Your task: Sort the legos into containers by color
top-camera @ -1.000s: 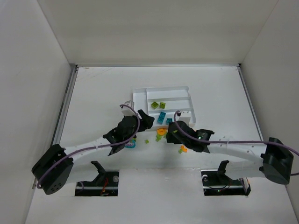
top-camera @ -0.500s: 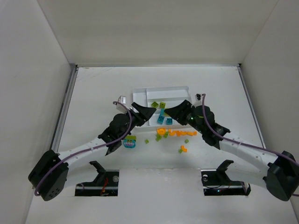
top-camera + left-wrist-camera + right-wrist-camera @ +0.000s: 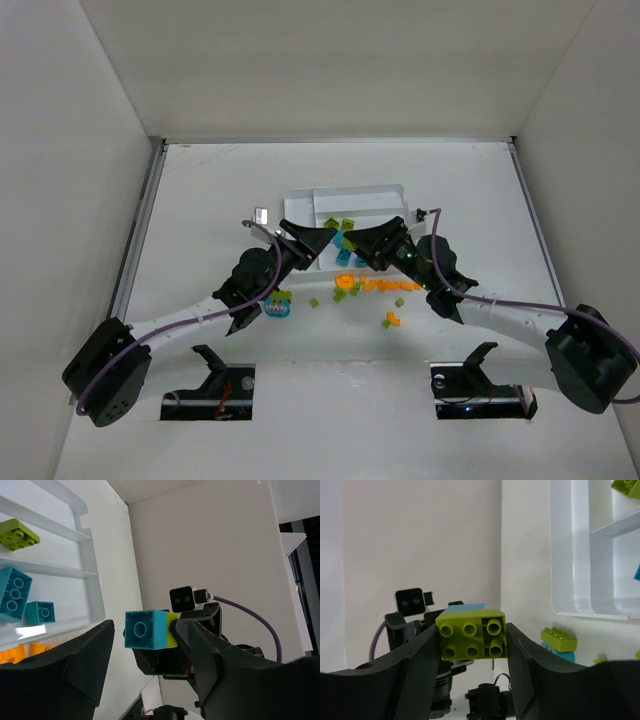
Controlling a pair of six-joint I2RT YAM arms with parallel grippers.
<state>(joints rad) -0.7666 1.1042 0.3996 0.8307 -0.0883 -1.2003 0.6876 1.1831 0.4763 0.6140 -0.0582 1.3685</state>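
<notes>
Top external view: both arms angle inward and their tips meet over the middle of the white tray (image 3: 300, 197), at the centre of the frame. The left end effector (image 3: 322, 238) and right end effector (image 3: 362, 240) point at each other, almost touching.

In the right wrist view, the right fingers pinch a lime green brick (image 3: 471, 635) from both sides, with a teal brick (image 3: 145, 629) stuck to its far face. In the left wrist view, that teal brick sits between the left fingers (image 3: 75, 670). A thin gap shows at its left edge, so they do not clamp it yet.

Inside the tray, lime bricks (image 3: 331, 227) lie in one long section and teal bricks (image 3: 344, 257) in the next section, lower in the frame. On the tabletop (image 3: 200, 200) below the tray, orange bricks (image 3: 385, 285) lie in a loose row right of centre. A lime-on-teal stack (image 3: 279, 306) stands beside the left arm, lower left of centre.
</notes>
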